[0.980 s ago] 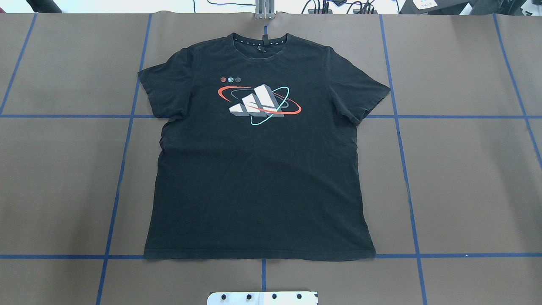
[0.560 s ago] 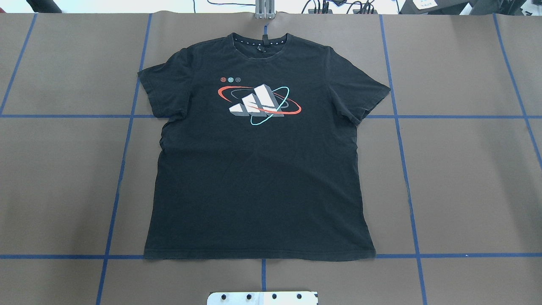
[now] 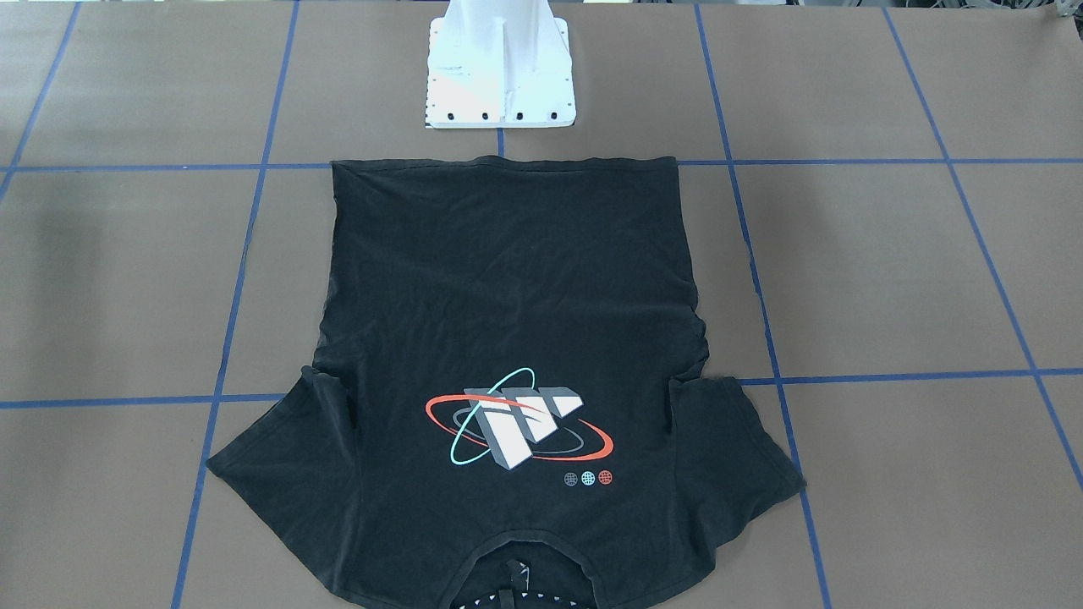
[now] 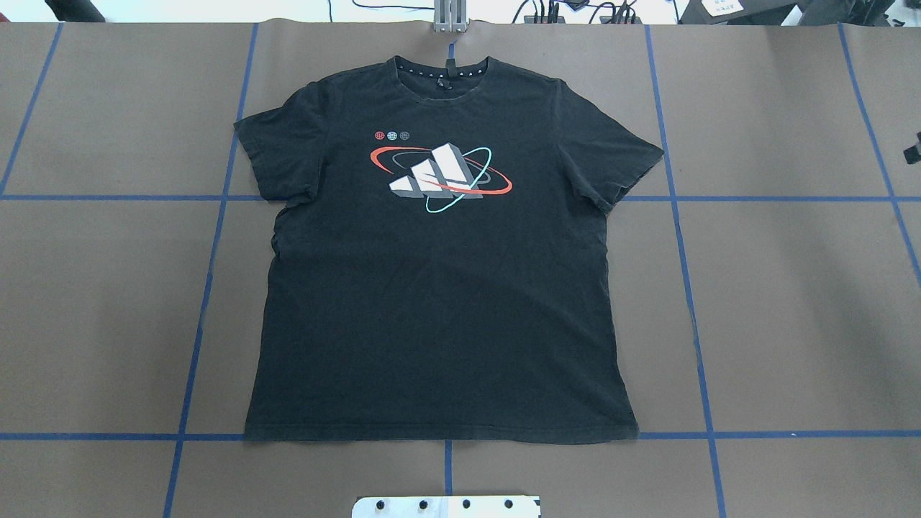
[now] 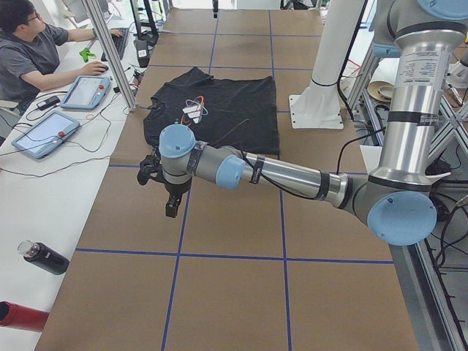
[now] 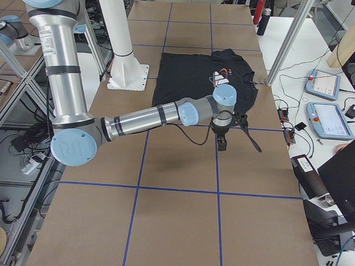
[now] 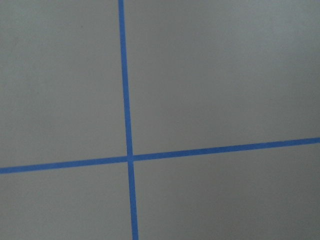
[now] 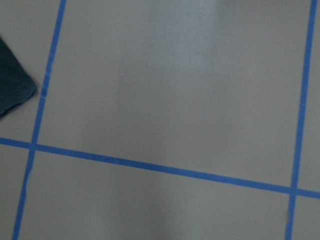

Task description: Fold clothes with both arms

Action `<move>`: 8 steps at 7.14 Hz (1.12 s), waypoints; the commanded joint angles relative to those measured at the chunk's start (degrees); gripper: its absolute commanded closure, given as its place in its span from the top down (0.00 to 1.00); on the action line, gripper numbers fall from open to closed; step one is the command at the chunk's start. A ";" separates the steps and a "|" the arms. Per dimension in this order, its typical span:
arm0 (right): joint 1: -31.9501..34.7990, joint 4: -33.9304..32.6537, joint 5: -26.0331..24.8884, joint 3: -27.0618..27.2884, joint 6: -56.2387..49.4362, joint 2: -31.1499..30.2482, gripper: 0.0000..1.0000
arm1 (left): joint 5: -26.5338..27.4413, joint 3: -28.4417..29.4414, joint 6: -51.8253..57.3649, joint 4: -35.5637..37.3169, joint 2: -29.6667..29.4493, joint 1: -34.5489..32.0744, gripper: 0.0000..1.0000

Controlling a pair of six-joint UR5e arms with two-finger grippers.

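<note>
the black t-shirt [image 4: 439,302] is lying flat, print up, in the middle of the worktop [image 4: 791,302]. its long axis is running from the robot's edge to the far edge, with the collar pointing at the far edge and the hem lying near the white pedestal [image 3: 501,68]. the left gripper [image 5: 159,191] is hanging over bare worktop, well apart from the shirt toward the left end. the right gripper [image 6: 238,143] is hanging toward the right end, nearer the sleeve. whether either gripper's fingers are spread or pressed together, i cannot tell.
</note>
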 commanded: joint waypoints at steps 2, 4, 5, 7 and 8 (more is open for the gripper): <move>-11.48 14.75 -9.27 -7.89 16.10 9.45 1.00 | -0.26 5.07 -1.88 -11.46 -1.28 1.65 1.00; -15.01 26.21 -9.76 -17.97 18.30 13.99 1.00 | -0.26 10.09 -4.87 -15.44 -5.83 2.27 1.00; -16.77 27.12 -11.33 -19.59 20.23 16.37 1.00 | 0.00 10.63 -5.05 -18.66 -6.03 4.79 1.00; -19.41 33.84 -12.04 -23.96 20.25 18.84 1.00 | 0.27 15.01 -5.40 -25.69 -6.03 4.91 1.00; -20.73 40.68 -13.87 -28.69 19.99 19.90 1.00 | 0.18 17.21 -9.41 -30.69 -6.03 4.91 1.00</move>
